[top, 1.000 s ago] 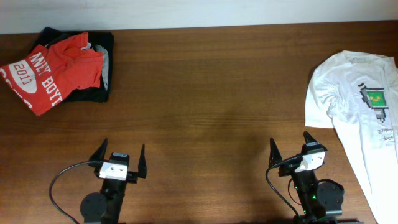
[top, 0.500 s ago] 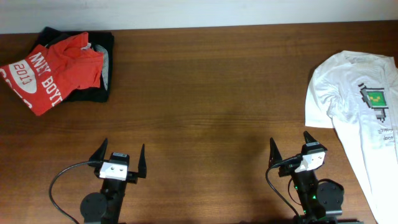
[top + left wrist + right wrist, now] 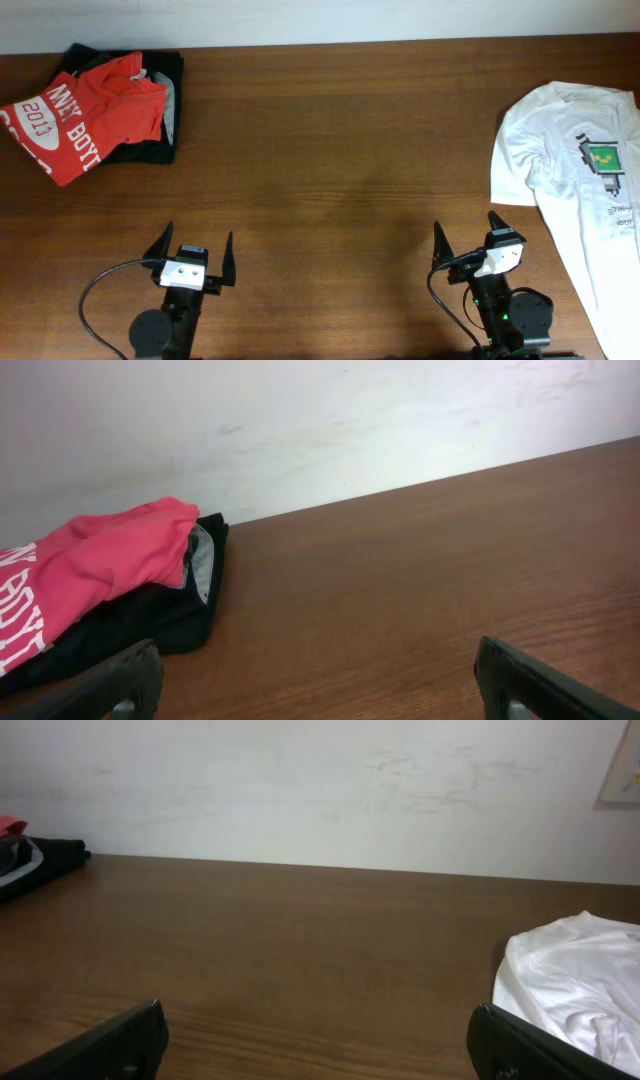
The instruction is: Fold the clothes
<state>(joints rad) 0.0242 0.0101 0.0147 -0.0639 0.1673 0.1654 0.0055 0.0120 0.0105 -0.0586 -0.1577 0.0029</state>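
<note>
Where the dark brown wooden counter (image 3: 330,150) meets the pale wall (image 3: 300,20) at the far left, a crumpled red cloth shirt with white "2013" lettering (image 3: 70,120) lies on top of a folded black garment (image 3: 172,70); a sliver of grey cloth shows between the two, and the red shirt runs past the left edge of the overhead view. Nearer the front edge, left of centre, sits the left hand (image 3: 198,245); its two black fingers point toward the wall, spread as wide as they go, with nothing between them and nothing touching them; a black cable (image 3: 95,290) loops out to the left of its base. In the left wrist view the red and black pile sits low at the left, well ahead of the fingers. Across the middle of the counter the wood grain runs side to side. Right of centre, at the front edge, sits the right hand (image 3: 466,232); its fingers are likewise fully parted and grip nothing. Furthest right lies the white short-sleeved T-shirt of thin cloth (image 3: 555,150), spread flat and unfolded on the counter, lightly wrinkled, chest side up; a small green-and-black pixel-style print (image 3: 603,158) shows on it, with small lines of text just beside the print; the shirt runs off the right edge of the view, and its near part lies beside the right arm without touching the right hand.
</note>
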